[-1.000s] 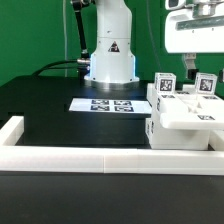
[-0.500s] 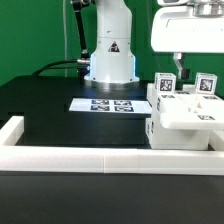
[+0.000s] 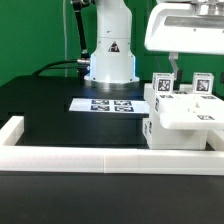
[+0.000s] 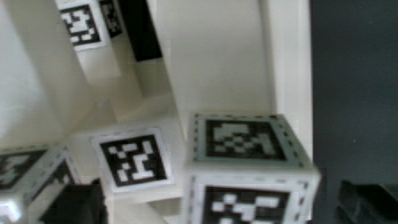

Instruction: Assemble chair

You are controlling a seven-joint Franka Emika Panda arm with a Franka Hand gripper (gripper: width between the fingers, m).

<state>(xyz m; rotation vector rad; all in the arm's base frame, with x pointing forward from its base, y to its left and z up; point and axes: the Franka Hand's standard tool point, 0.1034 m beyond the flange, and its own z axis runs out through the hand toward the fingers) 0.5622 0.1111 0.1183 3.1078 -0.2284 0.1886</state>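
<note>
The chair parts (image 3: 185,118) stand in a cluster of white blocks at the exterior view's right, with two upright tagged posts (image 3: 163,86) (image 3: 204,86) on top. My gripper (image 3: 174,70) hangs just above the nearer post, with its white hand filling the top right. In the wrist view a tagged post top (image 4: 242,150) fills the space between my dark fingers (image 4: 50,196). The jaws stand apart on either side of it and do not press on it. Another tagged post (image 4: 139,158) and a long white bar (image 4: 89,40) lie beside it.
The marker board (image 3: 105,104) lies flat on the black table in front of the robot base (image 3: 110,55). A long low white border rail (image 3: 100,156) runs along the table's near edge and turns up the exterior view's left side.
My gripper has barely shifted from its place just above the tagged posts. The chair parts have shifted slightly to the exterior view's left.
</note>
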